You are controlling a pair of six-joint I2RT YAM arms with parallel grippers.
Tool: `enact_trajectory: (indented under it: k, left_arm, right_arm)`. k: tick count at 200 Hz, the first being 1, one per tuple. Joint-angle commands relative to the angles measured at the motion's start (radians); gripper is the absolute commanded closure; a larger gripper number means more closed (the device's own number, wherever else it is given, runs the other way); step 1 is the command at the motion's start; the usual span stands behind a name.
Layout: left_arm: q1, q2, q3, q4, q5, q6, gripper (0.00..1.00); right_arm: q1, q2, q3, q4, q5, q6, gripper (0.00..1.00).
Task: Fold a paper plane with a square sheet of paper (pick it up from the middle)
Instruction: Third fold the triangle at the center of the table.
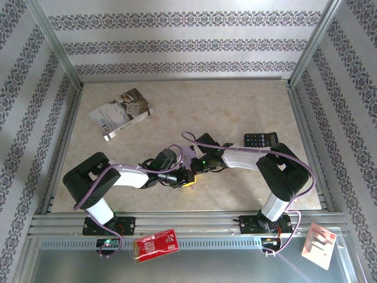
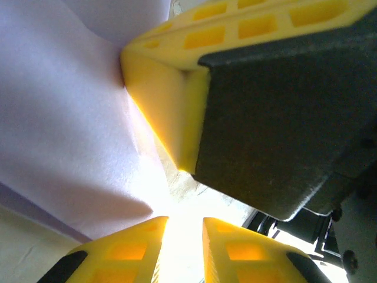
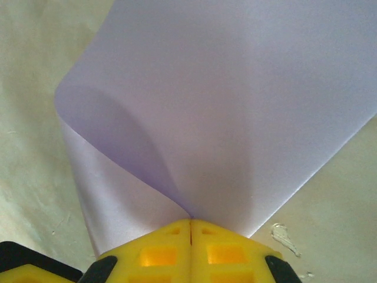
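The square sheet of paper (image 3: 235, 100) is pale lilac, and my right gripper (image 3: 190, 225) is shut on a pinched fold of it. The sheet bulges and curls away from the fingertips above the beige table. In the top view both grippers meet at the table's middle, the right gripper (image 1: 199, 166) beside the left gripper (image 1: 186, 178), with a bit of the paper (image 1: 188, 155) showing between the arms. In the left wrist view my left gripper (image 2: 182, 239) is open, with a bright gap between its yellow fingers. The paper (image 2: 65, 130) lies to its left, and the right gripper's finger (image 2: 171, 112) presses against it just above.
A grey-white printed booklet (image 1: 121, 113) lies at the back left and a black calculator (image 1: 260, 140) at the right. A red packet (image 1: 156, 244) and a white-red packet (image 1: 320, 244) rest on the near rail. A small shiny smear (image 3: 284, 239) marks the table.
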Motion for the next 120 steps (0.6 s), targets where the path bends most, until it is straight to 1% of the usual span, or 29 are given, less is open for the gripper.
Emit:
enact_trajectory:
  k: [1,85,120]
  left_arm:
    - [-0.022,-0.016,-0.012,-0.035,0.000,-0.007,0.80]
    - [-0.032,0.094,-0.008,0.012,0.018,-0.014,0.83]
    - [-0.035,0.062,-0.010,0.015,0.020,-0.010,0.83]
  right_arm:
    - [-0.003,0.024,-0.034,-0.049,0.025,0.011,1.00]
    - [-0.002,0.023,-0.038,-0.049,0.024,0.014,1.00]
    - [-0.002,0.023,-0.036,-0.050,0.025,0.014,1.00]
